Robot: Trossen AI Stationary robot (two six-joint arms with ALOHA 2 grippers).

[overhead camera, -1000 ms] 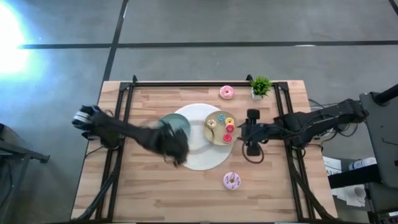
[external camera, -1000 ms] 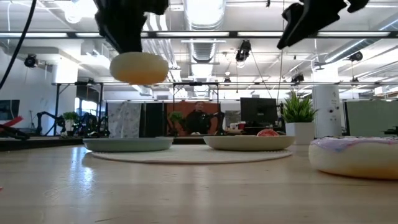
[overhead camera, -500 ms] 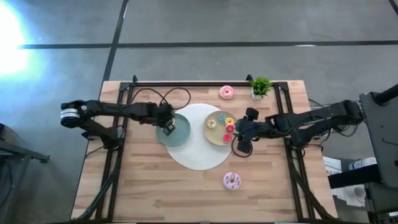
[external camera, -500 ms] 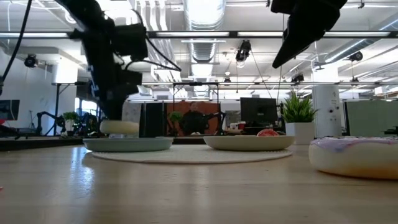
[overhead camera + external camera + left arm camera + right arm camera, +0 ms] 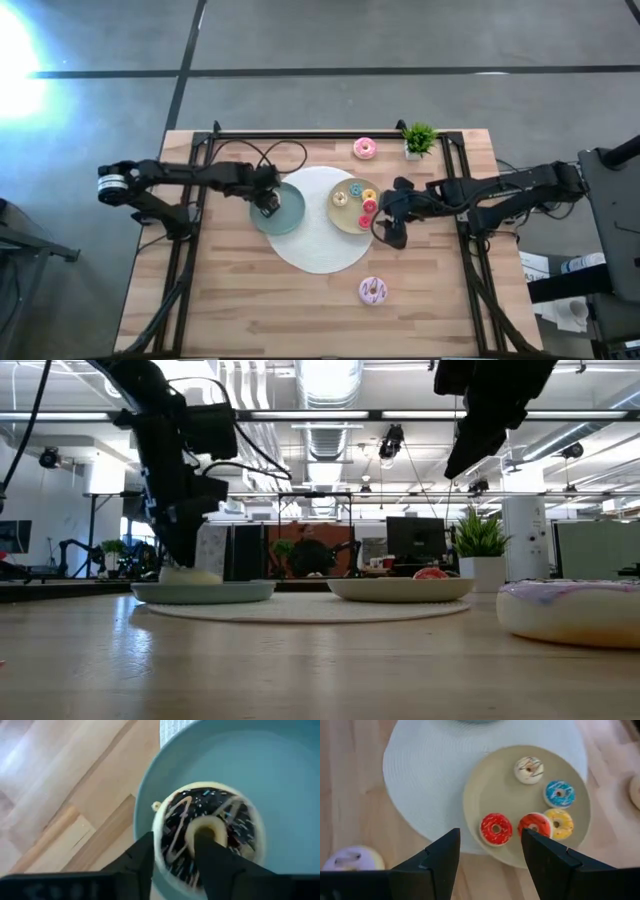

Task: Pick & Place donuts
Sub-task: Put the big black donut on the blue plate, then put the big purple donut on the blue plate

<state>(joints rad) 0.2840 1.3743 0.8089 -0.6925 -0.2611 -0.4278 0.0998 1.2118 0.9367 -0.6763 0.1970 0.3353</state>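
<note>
The left gripper (image 5: 172, 865) sits low over the blue plate (image 5: 280, 775), its fingers parted astride one side of the ring of the chocolate donut (image 5: 207, 832), which lies on the plate. The right gripper's (image 5: 490, 852) open fingers hover above 5 small donuts (image 5: 496, 828).

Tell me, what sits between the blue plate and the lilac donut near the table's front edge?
In the high view, only the round white mat and bare wooden table lie between the blue plate and the lilac donut; nothing else is there.
</note>
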